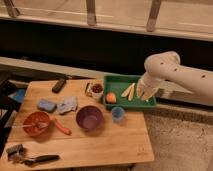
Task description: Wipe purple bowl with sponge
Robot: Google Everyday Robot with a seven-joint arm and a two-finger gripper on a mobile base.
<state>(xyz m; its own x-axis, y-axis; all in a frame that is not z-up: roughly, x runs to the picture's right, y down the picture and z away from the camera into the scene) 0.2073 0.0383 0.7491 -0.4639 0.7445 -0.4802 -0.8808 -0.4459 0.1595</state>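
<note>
Hanging over the right end of the green tray (120, 77), the gripper (146, 90) sat well apart from both task items; whether it was wide or narrow could not be told. Sponge (46, 105) lay at the left side of the table (120, 142), just beside a grey-blue cloth (67, 104). Purple bowl (90, 118) stood upright near the middle, between an orange-red bowl (36, 123) and a small blue cup (118, 114). Judged the sponge light, soft and compressible, likely to squash rather than slip; best pinched from above across its short sides, clear of the cloth. Bowl judged light, smooth and rigid, apt to slide under a sideways wipe, so pressure should go downward. Hard to make out: tray contents beneath the gripper, the inside of the purple bowl, and the dark objects at the table's front left corner. Arm was cut off at the right edge.
</note>
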